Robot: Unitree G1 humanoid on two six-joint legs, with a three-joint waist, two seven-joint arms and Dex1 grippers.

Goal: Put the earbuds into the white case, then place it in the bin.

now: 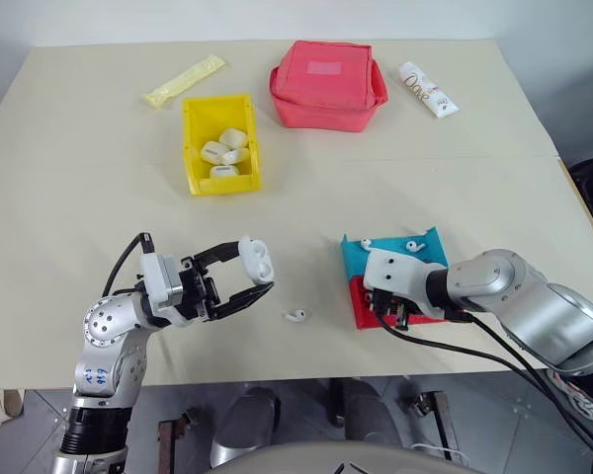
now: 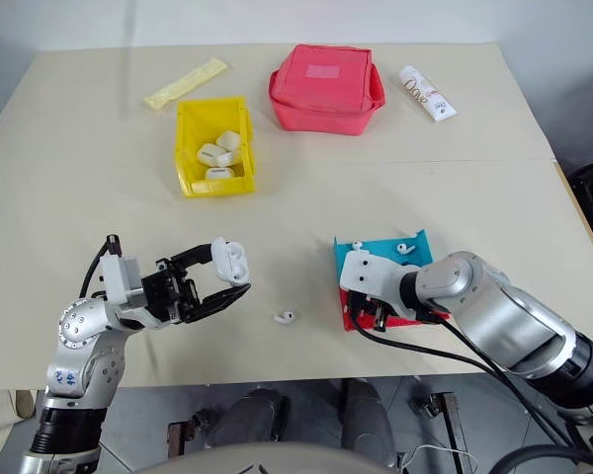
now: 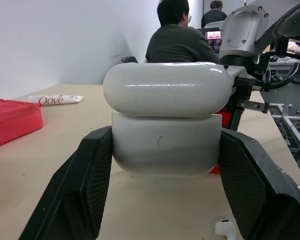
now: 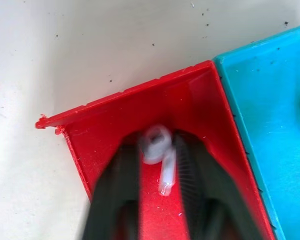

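My left gripper [image 1: 252, 273] is shut on the white case [image 1: 254, 259] and holds it above the table with its lid [image 3: 167, 89] flipped open. My right gripper [image 1: 393, 310] points down into the red half of the tray. In the right wrist view its fingers [image 4: 190, 170] press on both sides of an earbud [image 4: 158, 149]. A second earbud [image 1: 296, 316] lies loose on the table between the two grippers. Two more earbuds [image 1: 366, 243] [image 1: 412, 245] rest on the tray's blue half. The yellow bin [image 1: 191, 148] stands further back on the left, holding several white cases.
The blue-and-red tray [image 1: 427, 255] sits under my right arm. At the far side of the table are a red zip pouch [image 1: 326, 84], a Dove tube [image 1: 427, 89] and a yellow packet [image 1: 183, 81]. A seated person [image 3: 182, 40] shows beyond the table in the left wrist view.
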